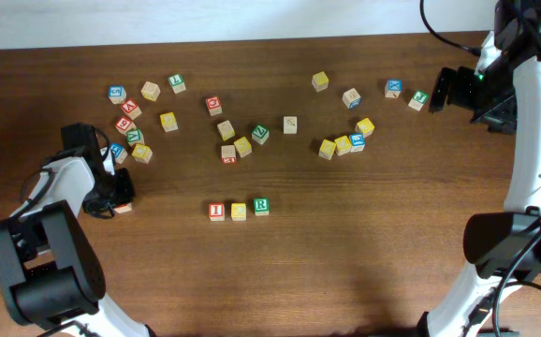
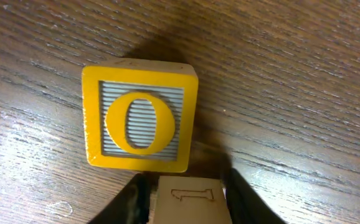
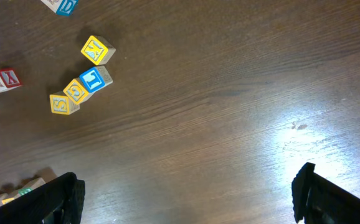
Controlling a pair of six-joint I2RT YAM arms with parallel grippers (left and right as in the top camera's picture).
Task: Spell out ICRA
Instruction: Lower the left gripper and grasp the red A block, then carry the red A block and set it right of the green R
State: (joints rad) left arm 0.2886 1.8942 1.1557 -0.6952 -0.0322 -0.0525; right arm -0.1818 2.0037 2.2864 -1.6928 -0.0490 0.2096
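Observation:
Three cubes stand in a row at the table's middle front: red I (image 1: pixel 216 211), yellow C (image 1: pixel 239 212) and green R (image 1: pixel 261 206). I cannot read an A on any cube. At the left, my left gripper (image 1: pixel 116 195) (image 2: pixel 186 200) is closing on a small wooden cube (image 2: pixel 188 198), one finger at each side. The cube's upper face is plain wood with an engraved outline, and its letter is hidden. A yellow O cube (image 2: pixel 139 119) lies just beyond it, almost touching. My right gripper (image 1: pixel 439 91) (image 3: pixel 189 198) hangs open over bare table at the far right.
Loose cubes lie in three scatters: back left (image 1: pixel 149 91), centre (image 1: pixel 242 145) and back right (image 1: pixel 350 143). The right wrist view shows a blue-faced cube (image 3: pixel 93 79) between yellow ones. The table's back edge is well behind them.

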